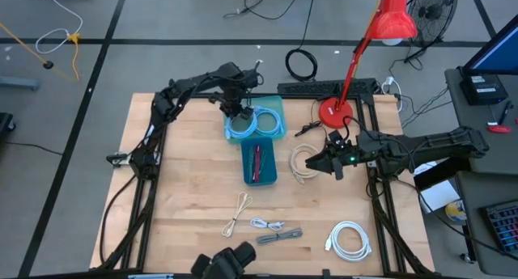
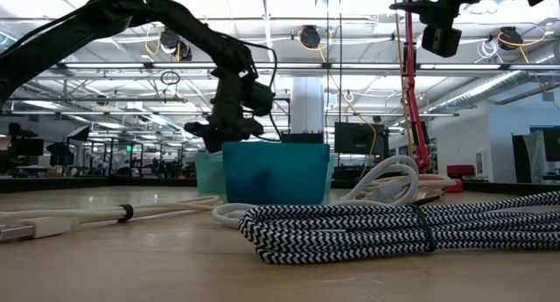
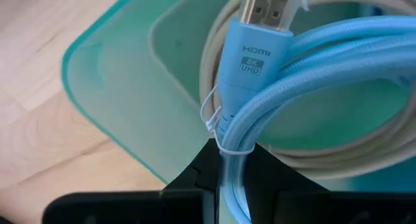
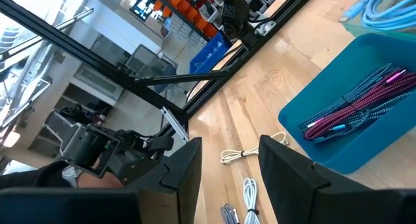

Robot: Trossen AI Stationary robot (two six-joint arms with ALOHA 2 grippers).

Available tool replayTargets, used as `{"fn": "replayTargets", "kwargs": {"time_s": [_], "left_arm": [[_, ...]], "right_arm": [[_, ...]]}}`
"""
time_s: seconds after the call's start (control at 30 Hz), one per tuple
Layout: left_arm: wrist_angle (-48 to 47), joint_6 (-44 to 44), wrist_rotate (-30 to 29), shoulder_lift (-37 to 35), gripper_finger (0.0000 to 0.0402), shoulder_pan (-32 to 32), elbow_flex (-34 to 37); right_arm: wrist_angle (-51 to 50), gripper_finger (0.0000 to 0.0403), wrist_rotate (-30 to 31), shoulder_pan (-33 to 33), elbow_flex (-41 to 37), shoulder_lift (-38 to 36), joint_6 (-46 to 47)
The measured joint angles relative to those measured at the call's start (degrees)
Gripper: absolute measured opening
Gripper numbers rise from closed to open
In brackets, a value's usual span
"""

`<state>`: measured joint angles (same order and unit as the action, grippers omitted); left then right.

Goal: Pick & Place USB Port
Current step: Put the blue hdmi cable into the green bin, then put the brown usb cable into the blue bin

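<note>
A light teal tray [image 1: 275,109] at the table's far middle holds a coiled light blue HDMI cable [image 1: 259,122]. My left gripper [image 1: 239,115] stands over the tray's left side, shut on that cable [image 3: 312,62]. The cable's gold plug [image 3: 263,10] points away from the fingers. In front of the tray, a blue bin [image 1: 259,162] holds a red and black braided cable [image 4: 361,97]. My right gripper [image 1: 330,166] hovers open to the right of the bin, above a cream cable coil [image 1: 304,162], touching nothing. My left gripper pinches the light blue cable's bundled strands [image 3: 229,160] between its two fingers, just behind the plug's moulded sleeve [image 3: 247,62] and a thin wire tie [image 3: 214,113]. The fingers come from above and lie along the strands. The coil sits over the tray floor; whether it is lifted, I cannot tell.
On the near half of the table lie a cream cord [image 1: 237,213], a small white cable [image 1: 267,224], a grey braided cable [image 1: 279,236] and a white coil [image 1: 350,237]. A red lamp [image 1: 336,111] stands at the far right. Bare wood lies at the table's left.
</note>
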<state>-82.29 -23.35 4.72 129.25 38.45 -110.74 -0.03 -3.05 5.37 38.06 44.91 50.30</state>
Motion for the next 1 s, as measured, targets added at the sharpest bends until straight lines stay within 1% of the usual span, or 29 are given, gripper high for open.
{"fn": "replayTargets", "kwargs": {"time_s": [0.13, 0.3, 0.43, 0.5, 0.7, 0.77, 0.87, 1.0], "left_arm": [[0.6, -0.4, -1.6, 0.0, 0.0037, 0.6, 0.0], [0.8, -0.6, -2.1, 0.0, 0.0037, 1.3, 0.1], [0.1, -0.8, -4.9, 0.0, 0.0037, 1.3, 0.1], [-0.9, -1.0, -5.3, 0.0, 0.0038, 1.5, 0.1], [-1.8, -1.1, -5.5, 0.0, 0.0100, 1.5, 0.1], [-2.2, -1.1, -5.4, 0.0, 0.0114, 1.4, 0.1], [-2.2, -1.1, -5.4, 0.0, 0.0126, 1.1, 0.1], [-2.6, -1.1, -5.5, 0.0, 0.0128, 0.6, 0.1]], "right_arm": [[0.0, 0.0141, 0.0, 0.0, 0.0, 0.0, 0.0], [0.0, 0.0141, 0.0, 0.0, 0.0, 0.0, 0.0], [0.0, 0.0141, 0.0, 0.0, 0.0, 0.0, 0.7], [0.0, 0.0141, 0.0, 0.0, 0.0, 0.0, 0.7], [0.3, 0.0141, 0.0, 0.0, 0.0, 0.0, 0.7], [0.2, 0.0141, 0.0, 0.0, 0.0, 0.0, 0.7], [0.3, 0.0141, 0.0, 0.0, 0.0, 0.0, 0.7], [0.2, 0.0141, 0.0, 0.0, 0.0, 0.0, 0.7]]}}
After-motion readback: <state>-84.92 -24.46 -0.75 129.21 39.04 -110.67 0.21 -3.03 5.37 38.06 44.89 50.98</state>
